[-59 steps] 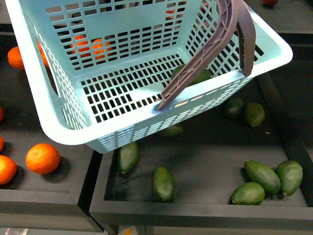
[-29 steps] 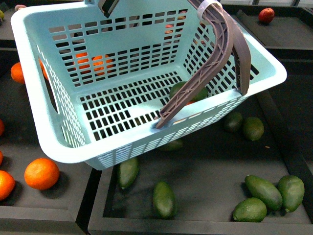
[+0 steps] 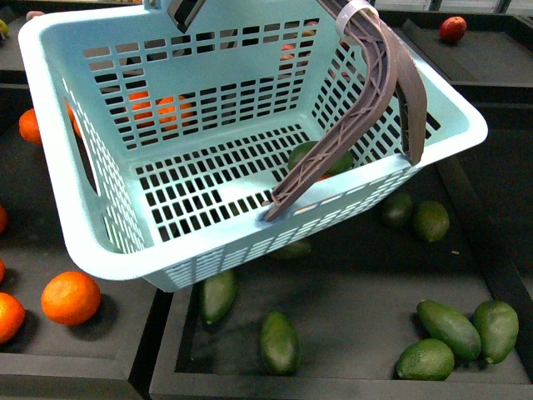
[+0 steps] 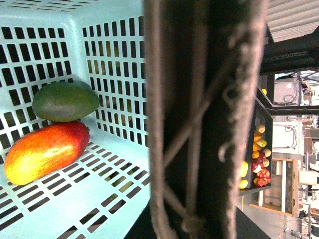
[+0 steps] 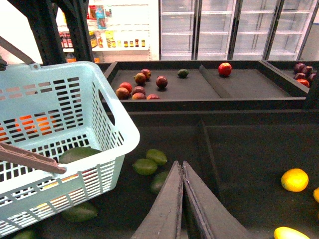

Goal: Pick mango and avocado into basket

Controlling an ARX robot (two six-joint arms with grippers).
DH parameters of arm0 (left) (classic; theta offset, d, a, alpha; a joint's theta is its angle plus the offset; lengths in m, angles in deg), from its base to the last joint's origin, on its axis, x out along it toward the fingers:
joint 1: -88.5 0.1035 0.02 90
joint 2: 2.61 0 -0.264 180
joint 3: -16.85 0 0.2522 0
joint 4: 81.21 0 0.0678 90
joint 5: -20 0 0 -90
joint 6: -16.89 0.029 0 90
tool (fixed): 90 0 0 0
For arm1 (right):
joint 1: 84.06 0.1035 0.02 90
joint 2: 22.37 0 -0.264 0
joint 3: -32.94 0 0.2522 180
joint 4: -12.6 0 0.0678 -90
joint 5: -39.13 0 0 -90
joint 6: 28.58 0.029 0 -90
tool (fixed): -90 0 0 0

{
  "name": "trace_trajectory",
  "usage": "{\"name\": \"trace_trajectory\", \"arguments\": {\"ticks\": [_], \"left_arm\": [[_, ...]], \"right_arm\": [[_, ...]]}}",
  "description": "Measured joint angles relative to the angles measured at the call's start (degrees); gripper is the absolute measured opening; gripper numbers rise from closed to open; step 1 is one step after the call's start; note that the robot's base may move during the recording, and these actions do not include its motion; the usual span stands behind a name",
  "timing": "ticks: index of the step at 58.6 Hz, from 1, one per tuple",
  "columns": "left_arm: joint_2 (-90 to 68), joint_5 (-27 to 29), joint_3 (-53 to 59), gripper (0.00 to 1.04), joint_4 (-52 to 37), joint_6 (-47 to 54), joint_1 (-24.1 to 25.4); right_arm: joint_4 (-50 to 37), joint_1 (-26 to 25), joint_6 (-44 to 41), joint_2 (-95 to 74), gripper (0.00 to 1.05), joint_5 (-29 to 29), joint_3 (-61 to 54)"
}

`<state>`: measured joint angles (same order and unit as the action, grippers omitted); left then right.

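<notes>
The light teal basket (image 3: 108, 265) hangs tilted above the fruit trays and fills most of the front view. My left gripper (image 4: 194, 224) is shut on its brown handle (image 4: 199, 119), which hides the jaws. Inside, the dark green avocado (image 4: 65, 101) lies against a slotted wall, and the red-yellow mango (image 4: 46, 151) touches it. In the front view the avocado (image 3: 304, 154) peeks out behind the handle (image 3: 366, 100). My right gripper (image 5: 182, 167) is shut on nothing, to the right of the basket (image 5: 114, 134) and over a dark tray.
Loose avocados (image 3: 279, 337) (image 3: 454, 325) lie in the black tray under the basket. Oranges (image 3: 71, 297) sit in the tray to the left, past a raised divider (image 3: 162, 333). Yellow fruit (image 5: 294, 179) lies to the right, and apples (image 5: 225, 68) sit on the rear shelf.
Over the last second the whole scene slid down in the front view, bringing the basket's far rim into sight. Almost nothing has moved in the last half second.
</notes>
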<state>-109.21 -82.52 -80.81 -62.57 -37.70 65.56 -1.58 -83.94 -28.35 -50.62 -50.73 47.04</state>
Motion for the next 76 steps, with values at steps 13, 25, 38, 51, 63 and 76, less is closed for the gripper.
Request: {"name": "trace_trajectory", "arguments": {"ticks": [13, 25, 38, 51, 63, 76], "left_arm": [[0.0, 0.04, 0.0, 0.06, 0.0, 0.0, 0.0], [0.0, 0.02, 0.0, 0.06, 0.0, 0.0, 0.0], [0.0, 0.02, 0.0, 0.06, 0.0, 0.0, 0.0], [0.0, 0.02, 0.0, 0.06, 0.0, 0.0, 0.0], [0.0, -0.02, 0.0, 0.06, 0.0, 0.02, 0.0], [0.0, -0.02, 0.0, 0.06, 0.0, -0.02, 0.0]], "right_arm": [[5.95, 0.0, 0.0, 6.36, 0.02, -0.02, 0.0], [10.6, 0.0, 0.0, 11.06, 0.02, -0.02, 0.0], [14.34, 0.0, 0.0, 14.82, 0.02, -0.02, 0.0], [24.87, 0.0, -0.02, 23.58, 0.02, -0.07, 0.02], [27.85, 0.0, -0.02, 27.93, 0.02, -0.07, 0.02], [27.87, 0.0, -0.07, 27.93, 0.09, -0.07, 0.02]]}}
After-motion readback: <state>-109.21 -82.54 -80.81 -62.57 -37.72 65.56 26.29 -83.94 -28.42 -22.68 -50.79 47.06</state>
